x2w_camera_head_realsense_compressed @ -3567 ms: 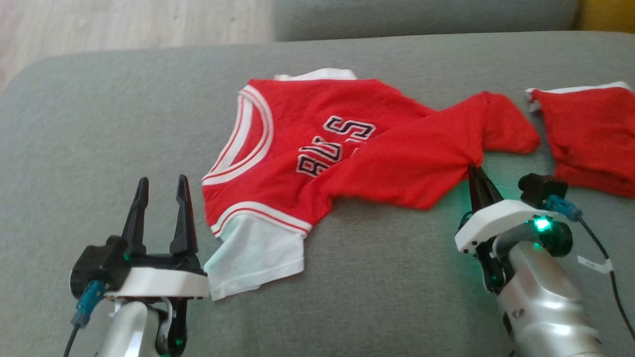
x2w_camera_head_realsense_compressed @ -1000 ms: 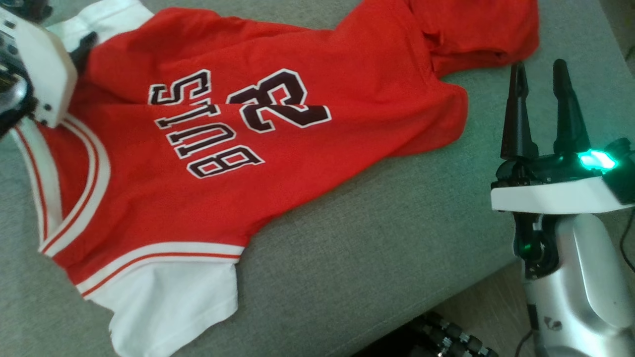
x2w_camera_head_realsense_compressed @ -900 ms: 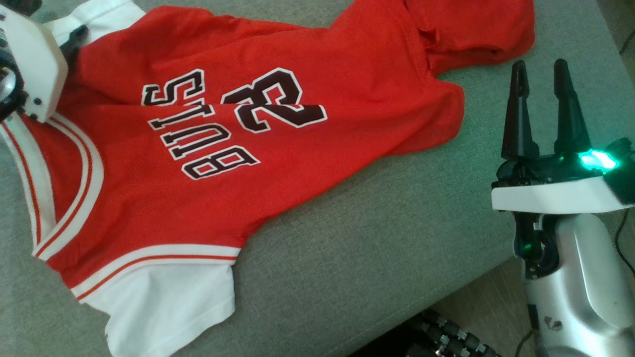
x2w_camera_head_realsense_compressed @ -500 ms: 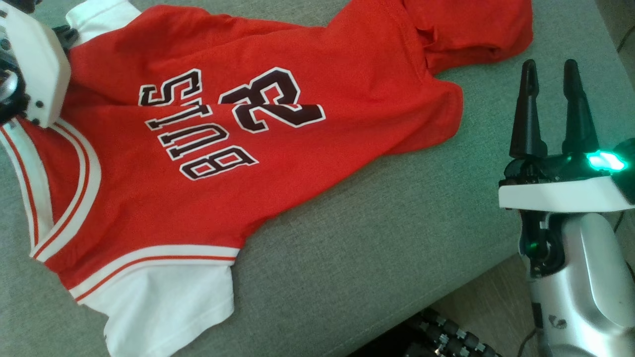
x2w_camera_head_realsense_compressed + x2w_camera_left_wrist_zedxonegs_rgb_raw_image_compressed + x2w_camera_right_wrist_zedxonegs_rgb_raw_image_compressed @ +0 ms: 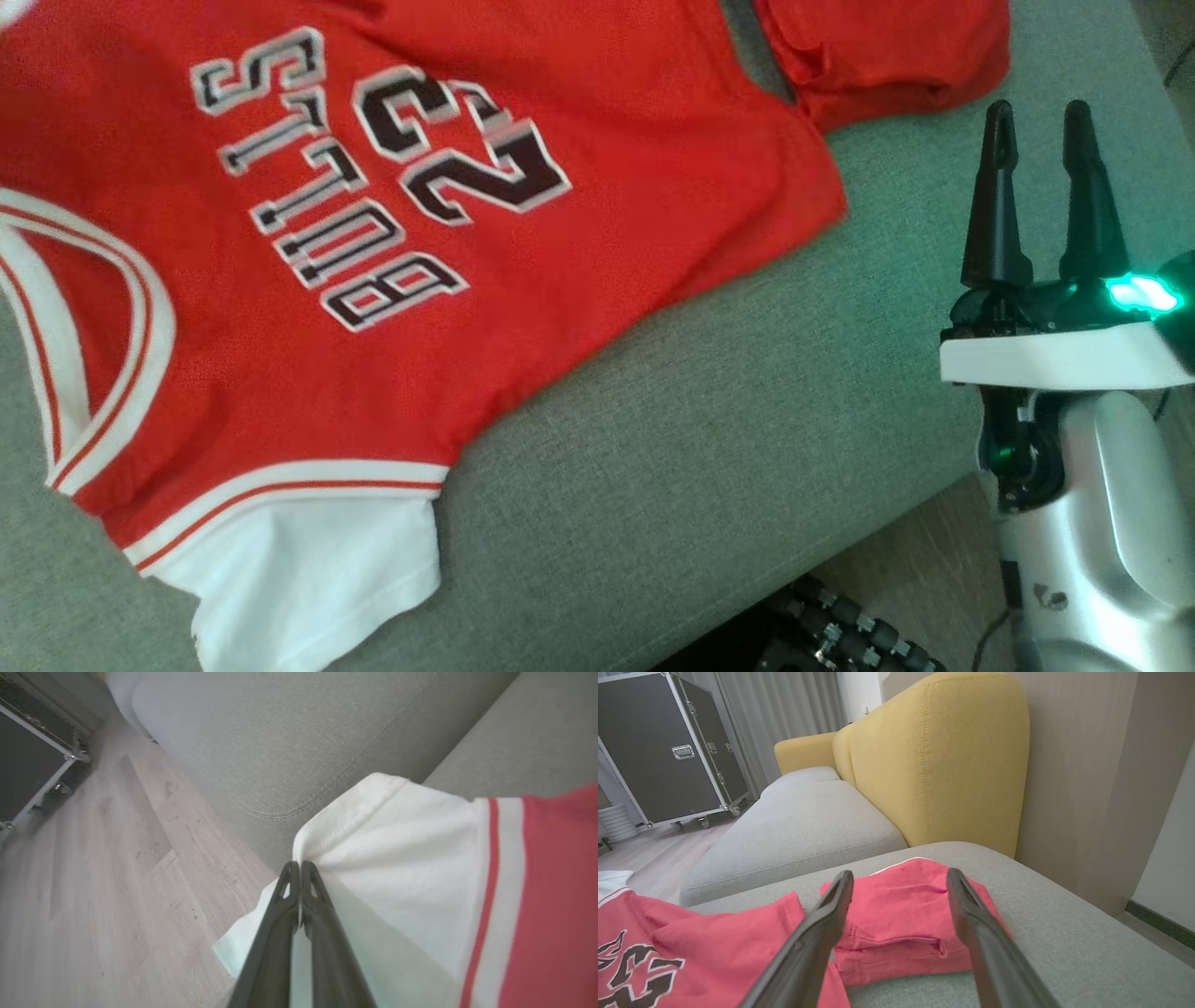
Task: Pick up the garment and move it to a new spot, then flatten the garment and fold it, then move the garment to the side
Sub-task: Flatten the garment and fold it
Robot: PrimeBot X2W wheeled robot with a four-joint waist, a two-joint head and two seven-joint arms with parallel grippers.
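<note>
The garment (image 5: 392,280) is a red jersey with white sleeves and dark lettering, spread over the left and middle of the grey sofa seat (image 5: 747,420). In the left wrist view my left gripper (image 5: 297,865) is shut on the edge of one white sleeve (image 5: 397,835), which bunches at the fingertips and is held over the seat's edge. My right gripper (image 5: 1034,117) stands open at the right, off the jersey's hem, with nothing between its fingers. In the right wrist view, the right gripper (image 5: 900,875) points at a folded red piece.
A second red garment (image 5: 887,47), (image 5: 901,914) lies folded at the far right of the seat. The seat's front edge runs diagonally at lower right, with wooden floor (image 5: 896,579) beyond. A yellow sofa back (image 5: 934,756) and a black wheeled case (image 5: 658,746) stand further off.
My left gripper has shut on the white sleeve and moved out of the head view. The jersey's upper part has been pulled up and left and lies flatter. The right gripper has opened and moved.
</note>
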